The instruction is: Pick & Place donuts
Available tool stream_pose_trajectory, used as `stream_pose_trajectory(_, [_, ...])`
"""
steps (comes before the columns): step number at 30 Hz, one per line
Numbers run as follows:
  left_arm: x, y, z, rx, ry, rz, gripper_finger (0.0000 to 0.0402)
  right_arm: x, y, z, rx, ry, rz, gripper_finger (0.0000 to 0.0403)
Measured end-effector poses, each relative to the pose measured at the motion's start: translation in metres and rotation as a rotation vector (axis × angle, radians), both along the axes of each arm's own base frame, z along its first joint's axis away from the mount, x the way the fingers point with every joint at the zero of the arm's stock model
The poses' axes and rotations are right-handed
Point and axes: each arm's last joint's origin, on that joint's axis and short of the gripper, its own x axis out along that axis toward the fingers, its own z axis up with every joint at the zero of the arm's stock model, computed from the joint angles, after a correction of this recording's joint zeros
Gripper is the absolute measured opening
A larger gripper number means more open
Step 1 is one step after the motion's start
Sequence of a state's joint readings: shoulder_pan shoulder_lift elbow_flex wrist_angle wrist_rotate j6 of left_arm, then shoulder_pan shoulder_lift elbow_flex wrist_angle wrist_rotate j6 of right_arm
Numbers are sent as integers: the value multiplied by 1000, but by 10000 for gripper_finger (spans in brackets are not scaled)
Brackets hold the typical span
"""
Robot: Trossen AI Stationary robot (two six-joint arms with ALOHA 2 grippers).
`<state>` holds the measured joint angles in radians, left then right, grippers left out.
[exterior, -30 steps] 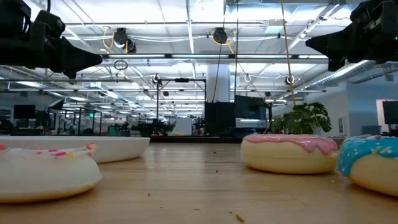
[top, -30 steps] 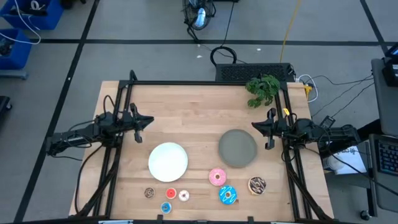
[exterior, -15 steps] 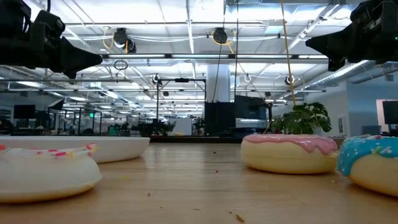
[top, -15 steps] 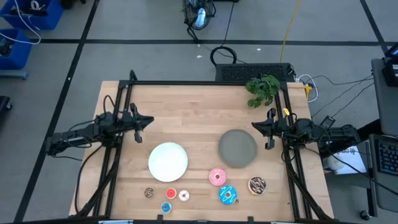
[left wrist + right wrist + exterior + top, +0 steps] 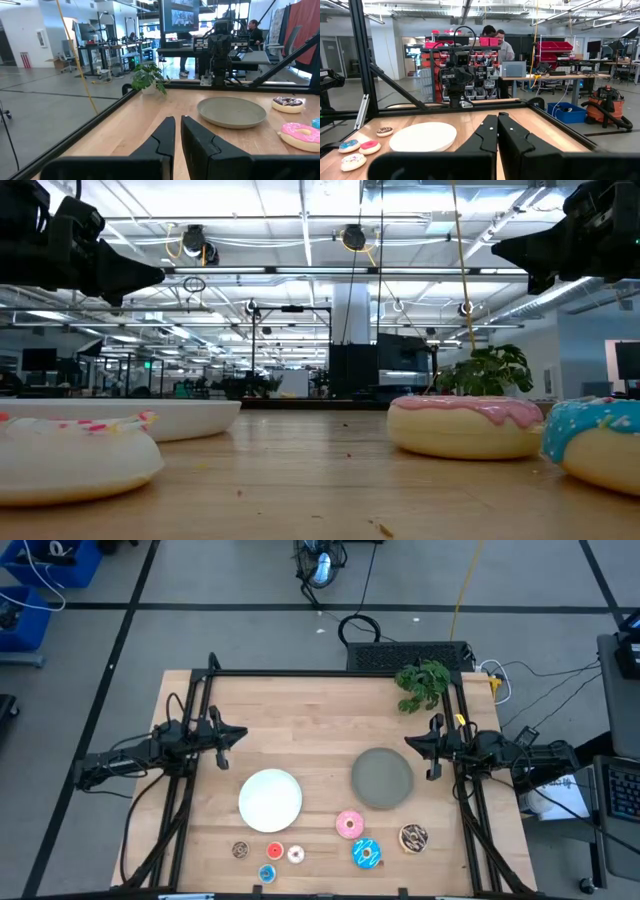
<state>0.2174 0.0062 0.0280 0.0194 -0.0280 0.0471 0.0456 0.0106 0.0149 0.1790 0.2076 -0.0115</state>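
Seven toy donuts lie flat on the wooden table along its near edge. The larger ones are pink [image 5: 349, 825], blue with sprinkles [image 5: 366, 853] and brown with pale drizzle [image 5: 413, 837]. The tiny ones are brown [image 5: 240, 850], red [image 5: 275, 851], white [image 5: 296, 854] and blue [image 5: 267, 874]. My left gripper [image 5: 240, 733] hovers shut over the table's left side, above and beyond the white plate [image 5: 270, 800]. My right gripper [image 5: 410, 743] hovers shut at the right, just beyond the grey plate [image 5: 382, 778]. Both wrist views show the fingers closed together [image 5: 178, 119] [image 5: 497, 116].
A small green plant [image 5: 422, 683] stands at the far right corner. Black frame rails [image 5: 330, 672] run along the table's far edge and both sides. Bare wood lies between the two grippers and beyond the plates. People stand in the room behind the table.
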Motion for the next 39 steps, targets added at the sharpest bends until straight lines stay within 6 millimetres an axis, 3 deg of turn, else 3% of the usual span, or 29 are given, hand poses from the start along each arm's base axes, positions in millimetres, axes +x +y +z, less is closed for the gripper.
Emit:
stream_pose_trajectory(35, [0,0,0,0,-1,0,35,0,0,0,0,-2,0,0])
stream_pose_trajectory(39, [-1,0,7,-28,-78,-4,35,0,0,1,1,-14,0,0])
